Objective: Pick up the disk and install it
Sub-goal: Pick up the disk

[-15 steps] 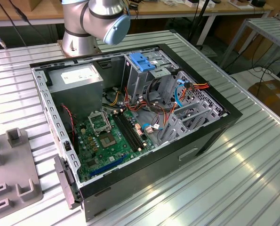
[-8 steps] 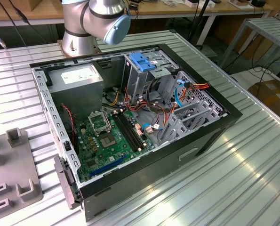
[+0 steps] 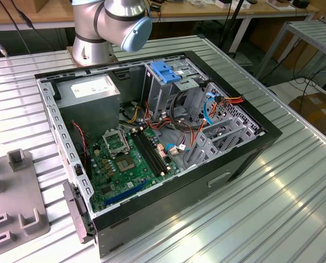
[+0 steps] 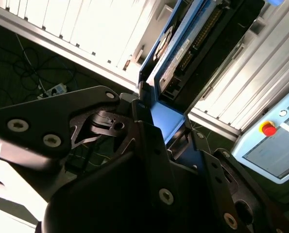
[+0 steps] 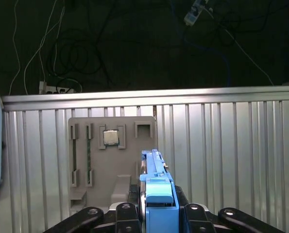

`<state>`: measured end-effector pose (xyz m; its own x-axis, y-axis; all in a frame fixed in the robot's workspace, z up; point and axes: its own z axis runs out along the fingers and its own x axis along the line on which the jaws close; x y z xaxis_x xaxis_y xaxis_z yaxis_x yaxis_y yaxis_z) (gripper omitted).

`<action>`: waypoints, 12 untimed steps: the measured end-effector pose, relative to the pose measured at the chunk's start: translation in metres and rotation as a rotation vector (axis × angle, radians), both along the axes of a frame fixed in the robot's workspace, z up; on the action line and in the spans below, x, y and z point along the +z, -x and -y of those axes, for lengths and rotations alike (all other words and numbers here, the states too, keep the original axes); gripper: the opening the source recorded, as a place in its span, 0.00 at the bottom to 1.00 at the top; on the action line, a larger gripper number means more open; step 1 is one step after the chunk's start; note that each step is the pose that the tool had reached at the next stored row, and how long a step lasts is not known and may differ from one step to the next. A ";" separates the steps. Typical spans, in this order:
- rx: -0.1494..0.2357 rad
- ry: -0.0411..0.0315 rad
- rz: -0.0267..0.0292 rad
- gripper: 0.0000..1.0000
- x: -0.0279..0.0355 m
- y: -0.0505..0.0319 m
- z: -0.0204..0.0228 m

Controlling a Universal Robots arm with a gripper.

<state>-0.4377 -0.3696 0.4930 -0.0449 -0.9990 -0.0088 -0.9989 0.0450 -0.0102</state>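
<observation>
Nearest, two black fingers are clamped narrowly on one disk, one finger against each side of its blue bracket. The disk stands edge-on above the ribbed metal tabletop. Its label face cannot be seen, and its lower part is hidden between the fingers. In the second wrist view the same disk shows one long edge, with the blue bracket along it and a row of connector pins at its end.

Beyond the disk, one grey fixture plate lies flat near the tabletop's edge and carries one square chip in a recess. Past that edge is dark floor with loose cables, too dim to count. One pale teach pendant with one red button is cut off by the picture's border.

In the exterior view, one grey fixture plate sits at the tabletop's edge toward the exterior view's left, partly cut off. One open computer case lies on its side in the middle of the tabletop. Inside it are one green motherboard, one grey power supply and one metal cage topped by a blue handle. Behind the case stands the arm's base, cut off above.
</observation>
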 end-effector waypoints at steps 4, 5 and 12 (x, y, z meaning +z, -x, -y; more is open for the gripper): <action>0.000 0.0000 -0.0001 0.37 0.0000 -0.0035 0.0000; 0.000 0.0001 0.0000 0.37 0.0000 -0.0042 0.0000; 0.000 0.0001 0.0000 0.37 0.0000 -0.0132 0.0000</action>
<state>-0.4245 -0.3696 0.4931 -0.0449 -0.9990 -0.0088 -0.9989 0.0450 -0.0102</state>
